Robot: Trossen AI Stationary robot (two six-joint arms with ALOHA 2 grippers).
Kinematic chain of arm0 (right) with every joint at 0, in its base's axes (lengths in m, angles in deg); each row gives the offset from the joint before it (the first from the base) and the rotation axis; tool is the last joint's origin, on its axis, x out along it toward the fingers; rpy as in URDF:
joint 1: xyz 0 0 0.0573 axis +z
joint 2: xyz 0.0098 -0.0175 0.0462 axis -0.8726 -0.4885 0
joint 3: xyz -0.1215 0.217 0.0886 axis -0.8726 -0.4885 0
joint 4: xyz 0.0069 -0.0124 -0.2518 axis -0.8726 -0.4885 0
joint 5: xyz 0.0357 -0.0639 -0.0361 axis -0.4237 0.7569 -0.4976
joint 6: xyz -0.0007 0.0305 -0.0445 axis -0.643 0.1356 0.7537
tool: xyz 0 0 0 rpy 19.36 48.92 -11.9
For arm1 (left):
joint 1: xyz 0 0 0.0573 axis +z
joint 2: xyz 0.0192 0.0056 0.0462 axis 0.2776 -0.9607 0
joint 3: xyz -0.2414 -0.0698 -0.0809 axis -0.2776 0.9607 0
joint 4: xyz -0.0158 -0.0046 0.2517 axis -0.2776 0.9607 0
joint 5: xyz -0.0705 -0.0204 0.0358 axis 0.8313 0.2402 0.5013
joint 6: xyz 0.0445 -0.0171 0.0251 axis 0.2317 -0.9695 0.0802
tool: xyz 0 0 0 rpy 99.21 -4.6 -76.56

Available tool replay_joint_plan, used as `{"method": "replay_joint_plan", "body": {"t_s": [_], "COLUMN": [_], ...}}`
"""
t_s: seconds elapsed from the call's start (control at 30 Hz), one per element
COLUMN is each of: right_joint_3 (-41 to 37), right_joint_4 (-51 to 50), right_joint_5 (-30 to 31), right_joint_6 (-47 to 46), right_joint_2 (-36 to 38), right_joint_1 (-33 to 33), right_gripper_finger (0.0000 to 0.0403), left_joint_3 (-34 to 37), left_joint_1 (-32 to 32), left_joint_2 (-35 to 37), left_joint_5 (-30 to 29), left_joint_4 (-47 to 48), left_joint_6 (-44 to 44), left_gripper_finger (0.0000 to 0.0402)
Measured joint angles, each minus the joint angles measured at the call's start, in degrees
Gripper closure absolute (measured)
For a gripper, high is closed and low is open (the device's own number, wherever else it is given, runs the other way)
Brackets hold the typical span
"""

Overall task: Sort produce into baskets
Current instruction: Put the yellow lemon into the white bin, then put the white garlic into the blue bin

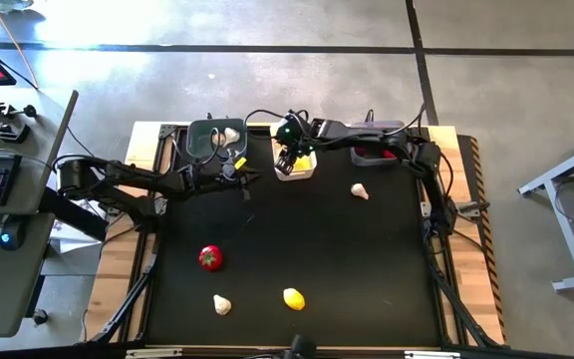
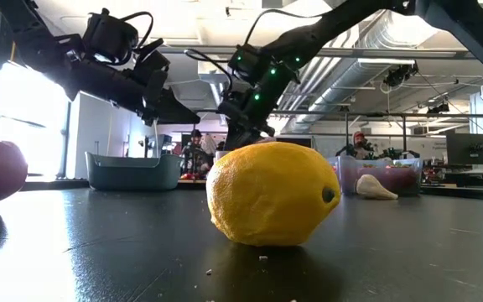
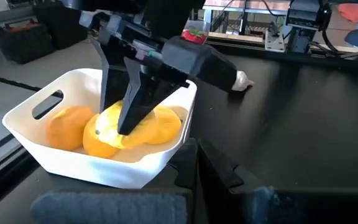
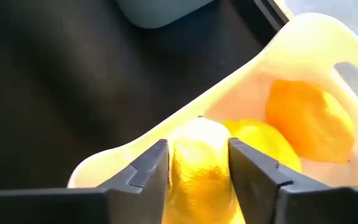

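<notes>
Right gripper (image 4: 199, 171): hung over the white basket (image 1: 296, 172) at the middle of the desk's far edge, fingers (image 3: 135, 102) clenched on a lemon (image 4: 199, 163) held just inside the basket.
White basket contents: two more lemons, one (image 4: 309, 119) against the wall with the handle slot, one (image 4: 263, 142) beside the held piece.
Left gripper (image 1: 239, 179): hovered above the mat just left of the white basket, near the far edge; its fingers were closed.
Dark basket (image 1: 213, 138): stood at the far left corner with a pale garlic piece (image 1: 231, 133) inside.
Right basket (image 1: 379, 150): sat at the far right corner, partly under the right arm, with red pieces showing inside.
Loose on the desk: a garlic (image 1: 360, 190) right of the white basket; a tomato (image 1: 209, 257) left of centre; another garlic (image 1: 222, 304) and a lemon (image 1: 293, 298) near the front edge.
</notes>
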Motion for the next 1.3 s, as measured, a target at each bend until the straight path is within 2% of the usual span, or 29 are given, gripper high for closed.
{"method": "replay_joint_plan", "body": {"t_s": [0.23, 0.37, 0.5, 0.7, 0.8, 0.9, 1.1, 1.3], "right_joint_3": [0.0, 0.0, 0.0, 0.0, -0.2, -4.9, -23.8, -38.1], "right_joint_4": [-0.3, -1.5, -3.2, 0.2, 2.4, 10.5, 32.0, 40.6], "right_joint_5": [1.0, -0.4, 0.9, 2.7, 4.8, 8.0, 8.3, 12.1], "right_joint_6": [-1.7, -0.1, 1.5, 3.7, 4.1, 3.2, -1.0, -3.7], "right_joint_2": [0.2, 0.8, 1.8, 1.8, 2.5, 5.0, 12.7, 22.2], "right_joint_1": [0.2, 0.3, 1.2, 4.8, 7.1, 8.7, 9.6, 11.6], "right_gripper_finger": [0.0174, 0.0165, 0.0207, 0.0333, 0.0391, 0.0387, 0.0398, 0.0401], "left_joint_3": [0.0, 0.0, 0.0, 0.0, 0.0, 0.0, 0.0, -0.1], "left_joint_1": [0.0, 0.0, 0.0, 0.0, 0.0, 0.0, -0.7, -1.8], "left_joint_2": [0.0, 0.0, 0.0, 0.0, 0.0, 0.0, 0.9, 1.0], "left_joint_5": [0.0, 0.0, 1.2, 6.8, 7.6, 8.1, 14.1, 14.3], "left_joint_4": [0.0, 0.0, 0.0, -3.0, -4.0, -5.1, -4.9, -5.2], "left_joint_6": [0.4, 0.4, 0.4, 1.6, 2.6, 2.7, 3.3, 4.7], "left_gripper_finger": [0.0401, 0.0401, 0.0401, 0.0401, 0.0401, 0.0401, 0.0401, 0.0401]}}
